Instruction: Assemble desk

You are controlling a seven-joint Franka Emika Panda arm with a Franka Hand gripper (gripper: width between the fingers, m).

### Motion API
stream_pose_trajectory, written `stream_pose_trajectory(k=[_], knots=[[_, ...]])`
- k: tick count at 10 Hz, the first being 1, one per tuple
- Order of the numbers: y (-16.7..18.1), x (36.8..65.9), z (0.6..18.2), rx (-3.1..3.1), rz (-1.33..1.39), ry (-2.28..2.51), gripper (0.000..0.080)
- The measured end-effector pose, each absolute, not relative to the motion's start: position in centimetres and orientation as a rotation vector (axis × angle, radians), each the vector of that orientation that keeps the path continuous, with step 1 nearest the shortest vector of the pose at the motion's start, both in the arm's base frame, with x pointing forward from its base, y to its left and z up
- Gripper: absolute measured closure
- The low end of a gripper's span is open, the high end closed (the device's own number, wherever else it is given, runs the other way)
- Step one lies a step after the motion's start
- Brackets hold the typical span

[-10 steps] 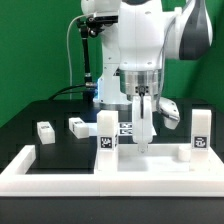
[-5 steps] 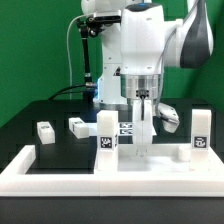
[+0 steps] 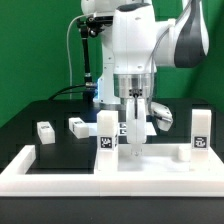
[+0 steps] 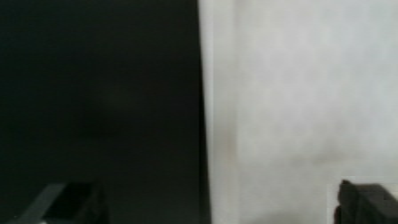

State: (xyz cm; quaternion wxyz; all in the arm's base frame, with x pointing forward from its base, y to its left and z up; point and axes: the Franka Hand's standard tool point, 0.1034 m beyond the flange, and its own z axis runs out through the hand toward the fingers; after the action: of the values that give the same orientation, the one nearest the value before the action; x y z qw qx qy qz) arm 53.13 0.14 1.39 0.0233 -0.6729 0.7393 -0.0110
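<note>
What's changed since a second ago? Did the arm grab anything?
The gripper slid toward the exterior view's left, jaws open, grabbing nothing. The upright leg beside it, the other upright leg, the leftmost loose leg and the second loose leg stayed put.

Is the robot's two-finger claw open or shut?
Open: in the wrist view the two-finger claw has its dark fingertips wide apart, gripping nothing.
</note>
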Motion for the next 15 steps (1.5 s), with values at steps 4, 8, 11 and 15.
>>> stream_pose_trajectory(k=[4,8,11,15], knots=[[0.14,53.10,1.35,-2.084,-0.034,2.289,0.0582],[0.15,53.13,1.37,-2.086,-0.036,2.287,0.0743],[0.15,53.13,1.37,-2.086,-0.036,2.287,0.0743],[0.16,53.14,1.37,-2.086,-0.036,2.287,0.0742]])
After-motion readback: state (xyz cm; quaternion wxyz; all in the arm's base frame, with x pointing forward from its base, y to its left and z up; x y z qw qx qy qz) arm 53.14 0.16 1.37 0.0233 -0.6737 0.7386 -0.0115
